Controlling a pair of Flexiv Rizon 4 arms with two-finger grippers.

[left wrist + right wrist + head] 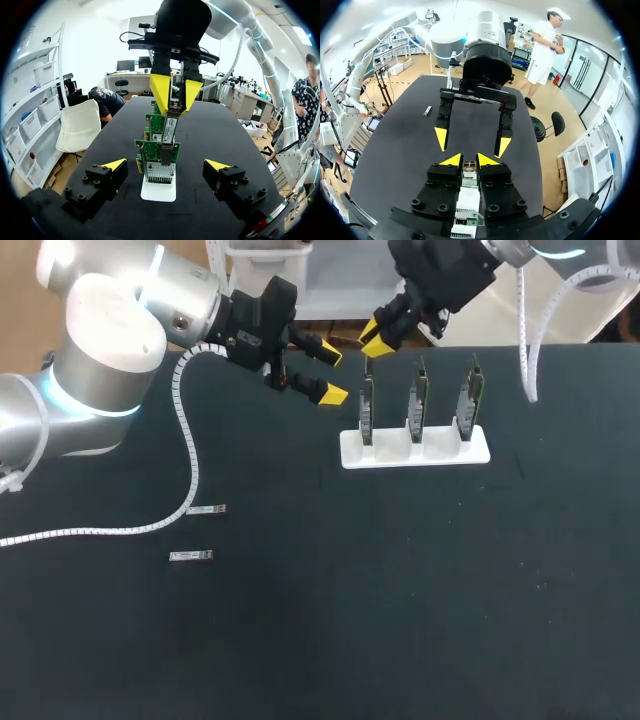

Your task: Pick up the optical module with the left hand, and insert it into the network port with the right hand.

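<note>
- The right gripper (372, 340) hangs over the far edge of the bench (400, 620). Its yellow fingers are closed from two sides on an optical module (170, 129), which it holds upright.
- The module's lower end meets the top of the leftmost network card (367, 418). Whether it is seated in the card cannot be told.
- Three such cards stand upright in a row in a white stand (415, 452). The stand sits near the far edge, a little right of the middle.
- The left gripper (331, 374) hovers just beside the stand's left end and points along the row of cards. Its fingers are spread wide and hold nothing.
- Two spare modules (207, 509) lie flat toward the left edge of the bench. They are near each other and well apart from the stand.
- A white ribbed cable sleeve (188, 440) from the left arm trails over the bench, passing just beside the spare modules.
</note>
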